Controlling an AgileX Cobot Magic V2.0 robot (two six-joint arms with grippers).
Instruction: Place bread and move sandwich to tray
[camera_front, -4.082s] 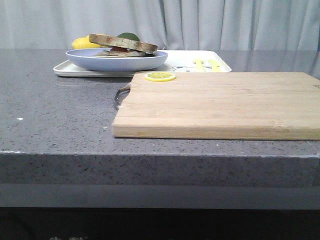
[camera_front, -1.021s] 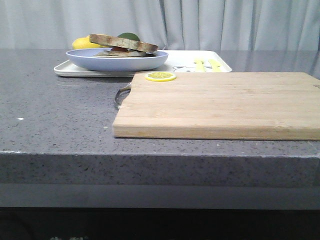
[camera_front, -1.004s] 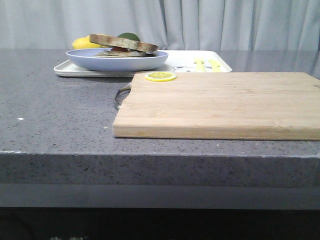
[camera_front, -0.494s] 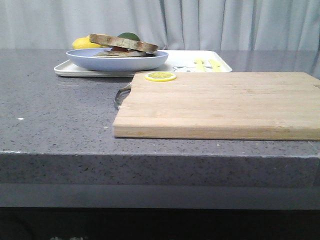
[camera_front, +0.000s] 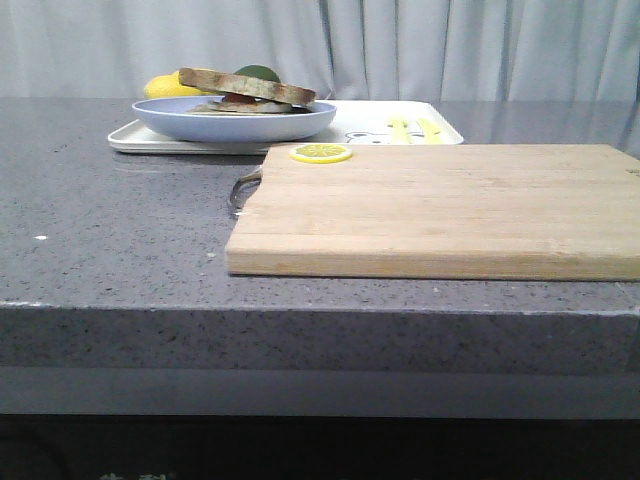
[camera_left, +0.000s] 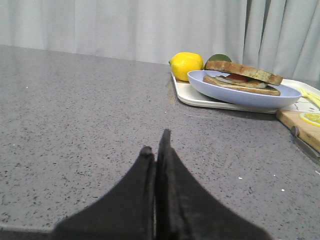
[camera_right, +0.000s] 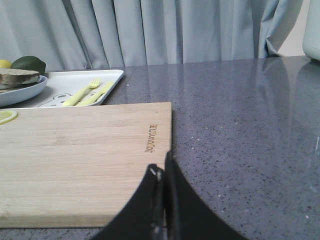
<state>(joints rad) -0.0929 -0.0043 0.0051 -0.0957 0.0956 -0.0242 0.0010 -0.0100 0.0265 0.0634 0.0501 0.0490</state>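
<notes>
Resting on one tray (camera_front: 440, 135), one sandwich (camera_front: 245, 92); both claws (camera_left: 156, 152) (camera_right: 162, 172) closed, empty

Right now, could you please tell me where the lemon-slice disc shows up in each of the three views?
Front view: the lemon-slice disc lies on the cutting board's far left corner, in front of the tray.
Left wrist view: partly cut off at the right edge, on the board corner.
Right wrist view: partly cut off at the left edge, on the board.
Shared landmark: the pale blue plate holding the sandwich, just behind it.

Speckled counter (camera_front: 110, 230): tray (camera_front: 440, 135), cutting board (camera_front: 440, 205)
</notes>
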